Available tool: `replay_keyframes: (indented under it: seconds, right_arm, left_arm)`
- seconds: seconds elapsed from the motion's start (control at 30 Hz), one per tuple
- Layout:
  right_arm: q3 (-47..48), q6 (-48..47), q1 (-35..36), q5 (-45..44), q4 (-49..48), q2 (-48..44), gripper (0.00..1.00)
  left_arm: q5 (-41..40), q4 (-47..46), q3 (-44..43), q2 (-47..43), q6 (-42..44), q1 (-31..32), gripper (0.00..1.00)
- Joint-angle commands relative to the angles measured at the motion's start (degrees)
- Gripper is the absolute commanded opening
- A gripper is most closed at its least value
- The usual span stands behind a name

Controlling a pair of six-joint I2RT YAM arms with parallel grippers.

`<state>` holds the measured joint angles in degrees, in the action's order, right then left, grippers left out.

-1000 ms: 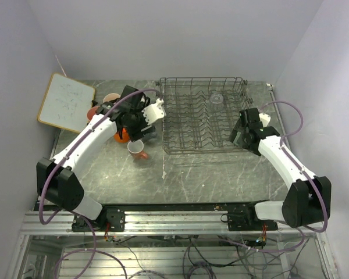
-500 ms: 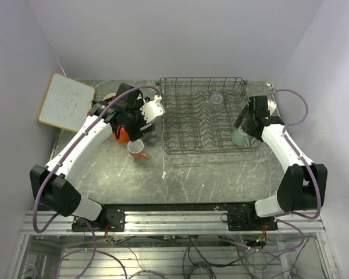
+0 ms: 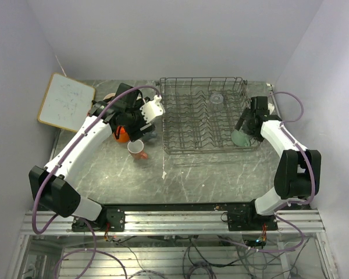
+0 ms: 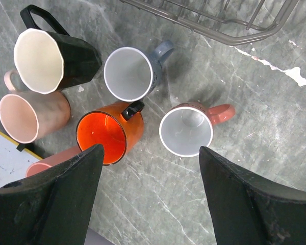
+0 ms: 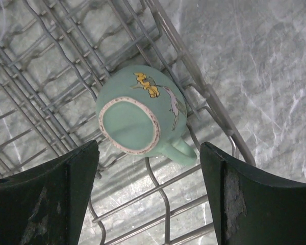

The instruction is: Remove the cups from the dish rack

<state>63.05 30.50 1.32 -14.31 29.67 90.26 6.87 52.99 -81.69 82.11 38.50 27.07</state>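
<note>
The dark wire dish rack (image 3: 192, 125) holds a mint green cup (image 3: 240, 138) in its near right corner and a clear glass (image 3: 216, 98) at the back. In the right wrist view the mint cup (image 5: 140, 117) lies base up and tilted against the rack wires (image 5: 214, 102). My right gripper (image 5: 150, 199) is open and empty just above it. My left gripper (image 4: 150, 204) is open and empty above the table. It hangs over the black (image 4: 56, 56), grey-blue (image 4: 132, 71), orange (image 4: 109, 135), salmon (image 4: 191, 130) and pale pink (image 4: 33, 115) cups and the pink tumbler (image 4: 51, 162).
A white-faced wood-framed board (image 3: 66, 102) leans at the back left, beside the cup cluster (image 3: 128, 139). Walls close in on the left, right and back. The rack's near rim (image 4: 219, 33) lies just beyond the cups.
My right gripper has drawn back towards the rack's right side, and the mint cup now shows below it. My left arm has stayed nearly in place over the cups.
</note>
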Motion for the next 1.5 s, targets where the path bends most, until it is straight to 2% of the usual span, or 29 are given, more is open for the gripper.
replay_keyframes:
  seconds: [0.0, 0.4, 0.77, 0.97, 1.27, 1.47]
  right_arm:
    - [-0.47, -1.79, -1.98, 3.69, -5.43, 0.06, 0.80]
    - [-7.33, -2.36, -3.72, 11.98, -11.92, 0.94, 0.79]
    - [-11.27, -2.73, -3.77, 19.11, -14.64, -1.47, 0.72]
    - [-12.36, -2.85, -3.22, 17.06, -12.00, -3.83, 0.67]
    - [-11.85, -4.37, -2.29, 13.07, -8.51, -4.60, 0.50]
    - [-10.05, -4.41, 1.12, 8.94, -5.92, -4.04, 0.53]
  left_arm:
    - [1.57, -0.03, 0.27, -1.59, -0.93, 0.44, 0.85]
    - [1.93, -0.09, 0.57, -2.40, -0.92, 0.44, 0.85]
    - [2.54, -0.20, -0.29, -2.05, -1.83, 0.44, 0.85]
    - [2.88, -0.39, -0.44, -1.97, -2.24, 0.44, 0.85]
    - [3.83, -0.44, -1.32, -1.60, -3.12, 0.42, 0.85]
    - [3.88, -0.42, -1.37, -1.60, -3.17, 0.43, 0.85]
